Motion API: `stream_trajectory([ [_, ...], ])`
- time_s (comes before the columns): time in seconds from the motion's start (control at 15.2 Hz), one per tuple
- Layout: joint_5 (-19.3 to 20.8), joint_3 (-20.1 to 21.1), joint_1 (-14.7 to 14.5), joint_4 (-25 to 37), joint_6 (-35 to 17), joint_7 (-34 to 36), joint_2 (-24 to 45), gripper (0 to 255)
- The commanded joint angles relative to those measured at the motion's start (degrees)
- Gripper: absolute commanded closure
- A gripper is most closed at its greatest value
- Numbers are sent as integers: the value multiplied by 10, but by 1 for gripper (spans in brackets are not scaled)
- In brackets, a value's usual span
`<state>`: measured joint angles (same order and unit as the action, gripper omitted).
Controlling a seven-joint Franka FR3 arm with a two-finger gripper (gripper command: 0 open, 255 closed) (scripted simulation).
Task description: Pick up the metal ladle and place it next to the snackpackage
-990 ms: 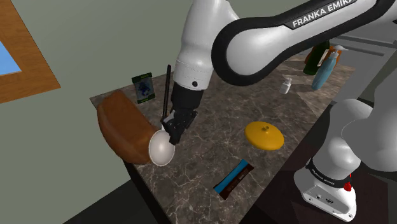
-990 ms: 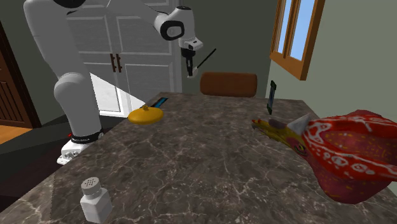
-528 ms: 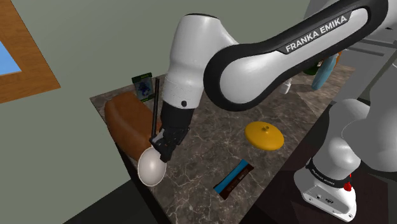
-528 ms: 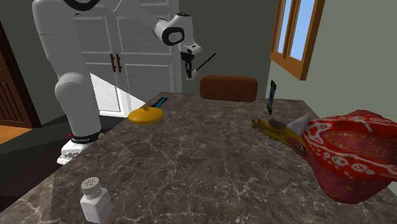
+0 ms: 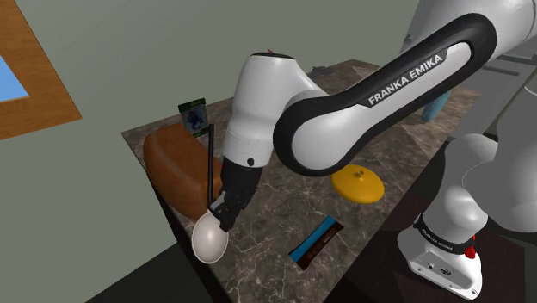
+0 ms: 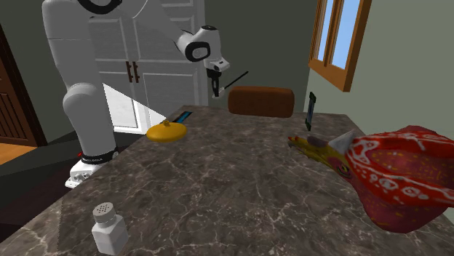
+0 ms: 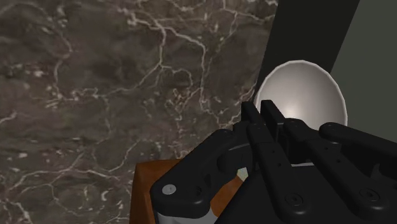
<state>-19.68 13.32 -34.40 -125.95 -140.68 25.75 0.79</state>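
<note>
Past the tabletop's (image 5: 267, 225) edge beside the brown chair back (image 5: 176, 172), the fingers (image 7: 272, 118) clamp the ladle (image 5: 209, 242) just above its bowl, handle up, likely to carry it clear of the clutter.

My fingers (image 6: 215, 88) hang above the far edge of the marble tabletop (image 6: 218, 182), clasping the ladle (image 6: 235, 79), whose thin dark handle slants up to the right. A yellow lid (image 6: 166, 131) lies below on the left, and the snack package (image 6: 311, 110) stands far right.
</note>
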Motion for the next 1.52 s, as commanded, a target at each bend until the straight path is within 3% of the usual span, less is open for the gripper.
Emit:
stream_trajectory([
  [0.0,-3,0,0,-6,-15,-6,9,255],
  [0.4,-11,2,-2,-21,-55,-19,35,255],
  [0.86,-11,2,-2,-21,-55,-19,35,255],
  [0.92,-11,2,-2,-21,-55,-19,35,0],
  [1.25,-11,2,-2,-21,-55,-19,35,0],
  [1.45,-11,-4,6,-20,-3,-19,-14,0],
])
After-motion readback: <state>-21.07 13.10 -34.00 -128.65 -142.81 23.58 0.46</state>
